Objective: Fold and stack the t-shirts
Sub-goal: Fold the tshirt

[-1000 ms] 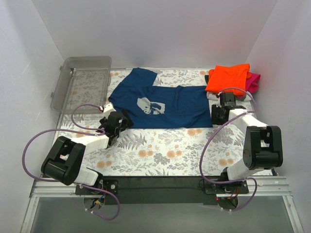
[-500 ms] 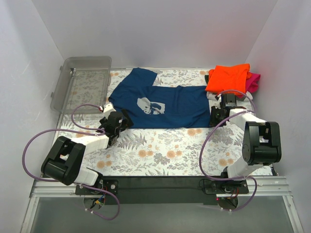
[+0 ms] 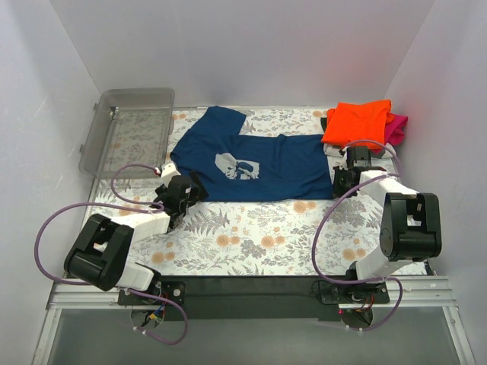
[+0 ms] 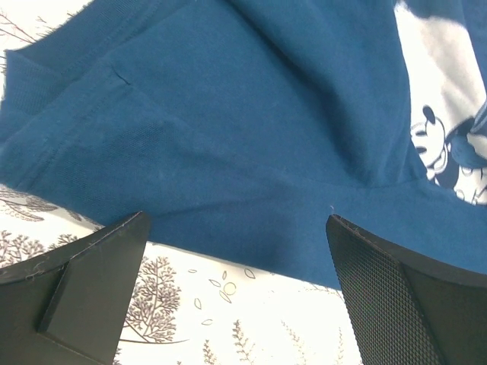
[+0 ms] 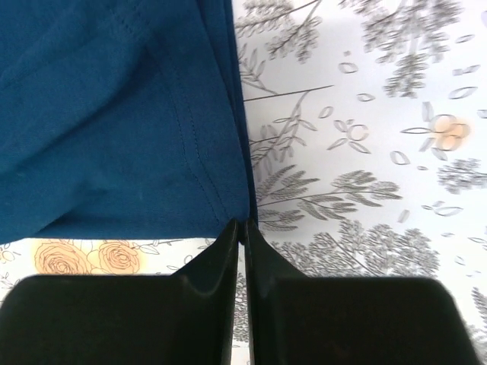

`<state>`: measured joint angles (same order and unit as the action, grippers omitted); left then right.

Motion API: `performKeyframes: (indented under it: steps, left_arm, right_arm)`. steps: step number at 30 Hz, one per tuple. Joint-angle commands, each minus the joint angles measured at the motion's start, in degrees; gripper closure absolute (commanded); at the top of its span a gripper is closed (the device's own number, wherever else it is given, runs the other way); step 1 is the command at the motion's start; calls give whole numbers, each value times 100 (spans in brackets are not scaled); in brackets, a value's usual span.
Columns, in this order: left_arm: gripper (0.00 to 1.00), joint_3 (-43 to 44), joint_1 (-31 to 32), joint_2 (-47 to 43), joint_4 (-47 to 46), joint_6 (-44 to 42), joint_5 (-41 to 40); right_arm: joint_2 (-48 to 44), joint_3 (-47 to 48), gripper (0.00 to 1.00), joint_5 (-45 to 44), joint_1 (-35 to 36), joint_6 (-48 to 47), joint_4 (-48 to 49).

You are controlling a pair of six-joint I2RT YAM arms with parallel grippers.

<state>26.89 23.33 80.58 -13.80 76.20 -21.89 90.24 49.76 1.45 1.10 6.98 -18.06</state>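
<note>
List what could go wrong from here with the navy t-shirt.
1. The right gripper is shut at the hem corner of the navy blue cloth t-shirt; whether it holds cloth is unclear, so a lift may slip.
2. The left gripper is open over the shirt's near edge, ungripped; an uneven lift would likely skew the fold.
3. The folded bright orange t-shirt lies close beyond the right gripper; a wide swing could disturb it.

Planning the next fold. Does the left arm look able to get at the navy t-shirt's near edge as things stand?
Probably yes. The left end effector is open, jaws spread right at the hem of the navy t-shirt, with some of the cloth in between.
</note>
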Motion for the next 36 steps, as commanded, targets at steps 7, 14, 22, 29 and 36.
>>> performKeyframes:
  steps: [7, 14, 22, 29, 36]
  left_arm:
    - [5, -149, -250, -288, -52, 35, -122]
    - [5, -149, -250, -376, 0, 26, -123]
    - [5, 201, -48, -859, 44, -351, -245]
    - [5, 1238, 22, -35, 132, -694, -395]
    - [7, 3013, 145, 1713, 685, -1204, -667]
  right_arm:
    - [-226, 218, 99, -1042, -49, -215, -303]
    - [-261, 228, 99, -647, -49, -312, -496]
    - [-515, 482, 74, -550, 92, -276, -654]
    - [-736, 913, 56, -418, 136, -285, -681]
    - [-349, 1115, 54, -189, 145, -303, -558]
